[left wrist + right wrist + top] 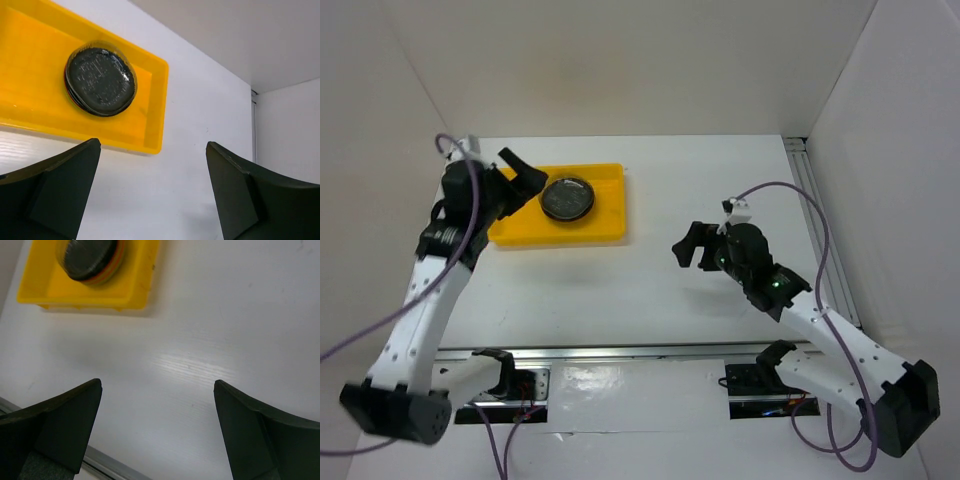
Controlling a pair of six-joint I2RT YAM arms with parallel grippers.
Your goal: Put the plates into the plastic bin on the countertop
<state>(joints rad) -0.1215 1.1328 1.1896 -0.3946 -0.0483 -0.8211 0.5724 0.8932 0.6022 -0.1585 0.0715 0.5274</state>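
Observation:
The yellow plastic bin [595, 225] lies at the back left of the white countertop [720, 190]. A stack of plates [567, 197] sits inside it, a black one on top with an orange rim showing beneath [107, 269]. The stack also shows in the left wrist view [100, 81], inside the bin [30, 75]. The lime-green and grey plates are hidden or out of view. My left gripper [525, 178] is open and empty, hovering at the bin's left end beside the stack. My right gripper [688, 247] is open and empty over the bare countertop, well right of the bin [132, 290].
White walls enclose the countertop on the left, back and right. A metal rail [640, 352] runs along the near edge, and another rail [820, 230] runs along the right side. Purple cables loop from both arms.

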